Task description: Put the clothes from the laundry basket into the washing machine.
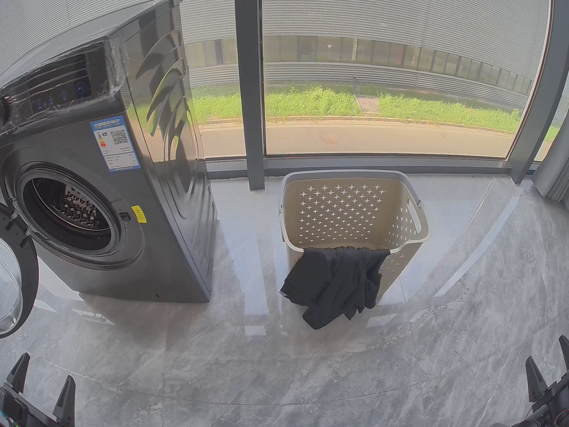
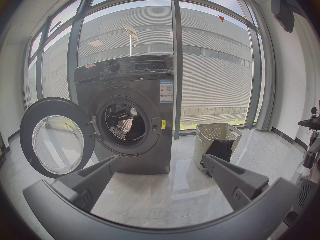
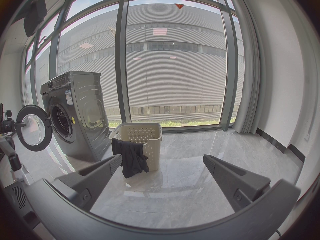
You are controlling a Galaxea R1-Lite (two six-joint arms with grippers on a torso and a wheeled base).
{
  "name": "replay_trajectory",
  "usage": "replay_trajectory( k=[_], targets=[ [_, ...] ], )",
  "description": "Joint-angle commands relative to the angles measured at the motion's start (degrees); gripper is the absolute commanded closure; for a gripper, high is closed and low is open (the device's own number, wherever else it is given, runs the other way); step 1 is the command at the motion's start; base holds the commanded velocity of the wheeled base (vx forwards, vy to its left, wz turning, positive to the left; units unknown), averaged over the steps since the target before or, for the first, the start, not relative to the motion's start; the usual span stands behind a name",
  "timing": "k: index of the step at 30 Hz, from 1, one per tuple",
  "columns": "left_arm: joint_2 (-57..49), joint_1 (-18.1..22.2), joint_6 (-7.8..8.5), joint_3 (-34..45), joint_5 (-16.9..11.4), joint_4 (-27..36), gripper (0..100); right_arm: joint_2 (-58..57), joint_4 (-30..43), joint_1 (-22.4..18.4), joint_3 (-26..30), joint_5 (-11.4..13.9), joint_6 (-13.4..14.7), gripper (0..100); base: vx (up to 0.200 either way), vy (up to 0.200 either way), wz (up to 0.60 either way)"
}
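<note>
Hanging over the basket rim, the garment invites grabbing; washer open; left hand and right hand wide, empty.

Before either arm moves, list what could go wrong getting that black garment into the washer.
1. The black garment hangs over the front rim of the laundry basket; a sideways pull might tip or drag the basket.
2. The washing machine door stands open toward the robot, near the open left gripper; that arm could clip it.
3. A trailing end might snag at the drum opening.
</note>
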Motion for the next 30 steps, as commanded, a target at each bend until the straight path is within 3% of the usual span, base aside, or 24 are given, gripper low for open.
replay_trajectory(
  k=[1, 13, 25, 30],
  targets=[
    [-0.9, 0.0, -0.12, 0.9, 0.0, 0.0, 0, -0.9, 0.0, 0.0, 0.7, 0.0, 0.0, 0, 0.0, 0.0, 0.0],
    [-0.9, 0.0, 0.15, 0.9, 0.0, 0.0, 0, -0.9, 0.0, -0.1, 0.7, 0.0, 0.0, 0, 0.0, 0.0, 0.0],
    [-0.9, 0.0, -0.64, 0.9, 0.4, 0.0, 0, -0.9, 0.0, 0.0, 0.7, 0.0, 0.0, 0, 0.0, 0.0, 0.0],
    [-0.9, 0.1, 0.23, 0.9, 0.2, 0.0, 0, -0.9, 0.0, 0.0, 0.7, 0.0, 0.0, 0, 0.0, 0.0, 0.0]
  ],
)
